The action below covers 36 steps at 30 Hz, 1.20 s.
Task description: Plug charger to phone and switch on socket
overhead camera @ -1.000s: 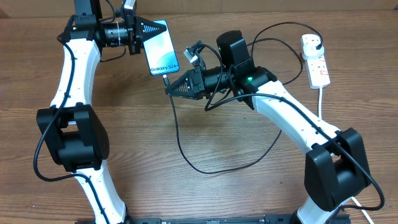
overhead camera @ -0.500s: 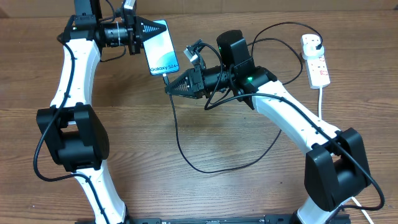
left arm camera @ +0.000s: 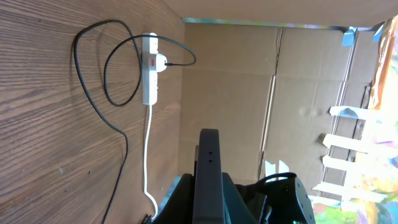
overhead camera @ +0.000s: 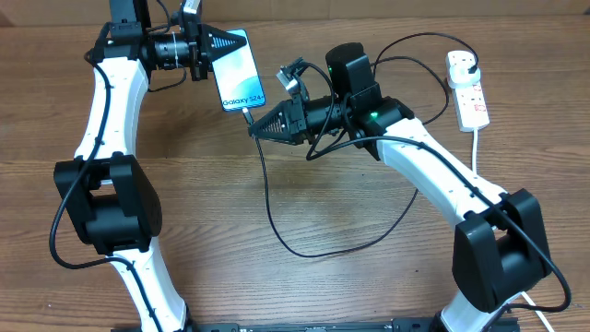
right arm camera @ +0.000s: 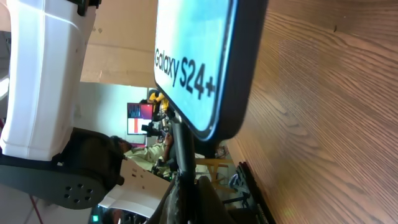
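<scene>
My left gripper (overhead camera: 219,46) is shut on the phone (overhead camera: 240,74) and holds it in the air at the back, blue screen up. In the left wrist view the phone (left arm camera: 208,155) shows edge-on between the jaws (left arm camera: 208,190). My right gripper (overhead camera: 253,129) is shut on the charger's connector end (right arm camera: 181,149), whose tip meets the lower edge of the phone (right arm camera: 193,50); I cannot tell whether it is seated. The black cable (overhead camera: 267,203) loops over the table to a white plug in the socket (overhead camera: 467,88) at the far right.
The socket (left arm camera: 149,81) lies near the cardboard back wall (left arm camera: 249,93), its thick white lead (overhead camera: 476,148) running toward the front. The cable's loop (left arm camera: 93,87) lies on the wooden table (overhead camera: 230,277) between the arms.
My right gripper has shifted slightly to the right with the connector, staying at the phone's lower edge. The left arm and phone have not moved.
</scene>
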Available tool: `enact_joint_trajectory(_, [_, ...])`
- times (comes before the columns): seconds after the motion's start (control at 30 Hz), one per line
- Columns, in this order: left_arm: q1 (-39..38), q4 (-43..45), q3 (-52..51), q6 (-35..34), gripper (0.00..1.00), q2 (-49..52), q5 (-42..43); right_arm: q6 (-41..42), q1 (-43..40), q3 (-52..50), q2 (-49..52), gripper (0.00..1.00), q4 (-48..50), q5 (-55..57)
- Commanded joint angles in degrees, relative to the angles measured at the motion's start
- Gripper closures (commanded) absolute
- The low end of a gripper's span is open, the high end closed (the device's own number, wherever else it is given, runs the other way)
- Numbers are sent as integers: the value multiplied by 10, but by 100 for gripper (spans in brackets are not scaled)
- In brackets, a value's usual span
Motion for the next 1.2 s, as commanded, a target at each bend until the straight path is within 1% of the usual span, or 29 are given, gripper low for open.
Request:
enact_joint_trajectory(0.0, [-4, 2, 9, -3, 95, 1, 32, 0, -7, 8, 1, 96, 0, 10])
enact_joint_trajectory(0.43, [-4, 2, 9, -3, 95, 1, 32, 1, -7, 8, 1, 96, -5, 15])
enact_joint_trajectory(0.73, [-8, 2, 9, 6, 95, 1, 32, 31, -7, 8, 1, 96, 30, 19])
enact_joint_trajectory(0.87, [-13, 2, 9, 19, 96, 1, 31, 33, -7, 8, 1, 96, 32, 19])
enact_joint_trajectory(1.17, [-20, 2, 9, 18, 96, 1, 31, 43, -7, 8, 1, 96, 32, 35])
